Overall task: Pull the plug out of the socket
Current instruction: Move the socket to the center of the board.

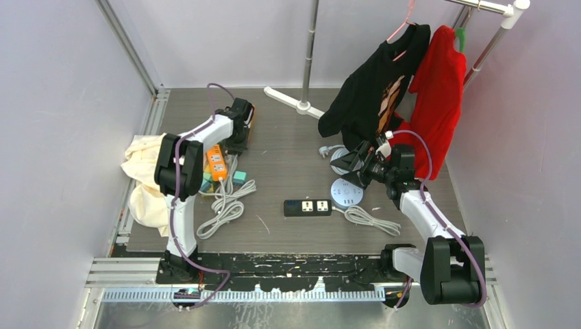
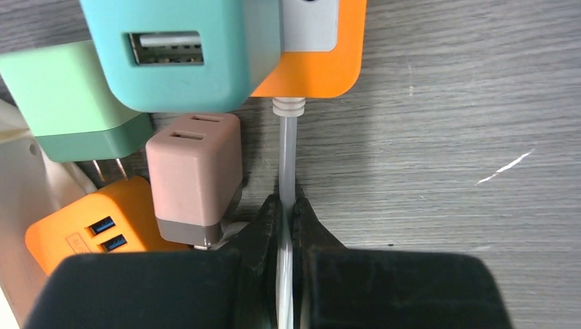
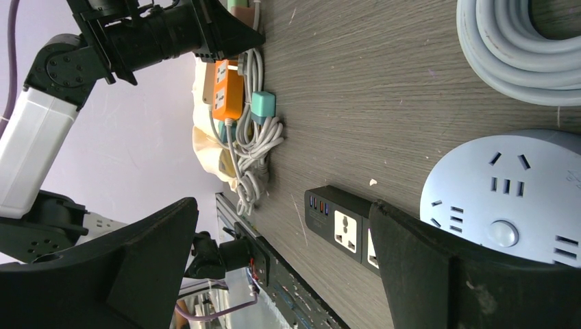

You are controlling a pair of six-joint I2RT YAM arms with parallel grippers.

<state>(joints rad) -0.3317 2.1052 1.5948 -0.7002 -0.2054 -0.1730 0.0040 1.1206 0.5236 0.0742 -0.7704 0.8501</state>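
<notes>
Orange up top: the socket strip [image 2: 322, 68] sits at twelve o'clock from the left tool [image 2: 288, 205], which we see pinched narrow on the strip's pale cord [image 2: 288, 151], running twelve to six along the tabletop [image 2: 445, 137]. The teal plug [image 2: 185, 55] looks seated at eleven. The left arm's nearer; the right tool [image 3: 284, 267] gapes wide, well apart. We can read no writing.

No word, brand or number is legible. Marks beside the blue ports on the orange charger [image 2: 68, 221], lower left, are too small; the black shirt [image 1: 363, 89] print, upper right, is blurred.
</notes>
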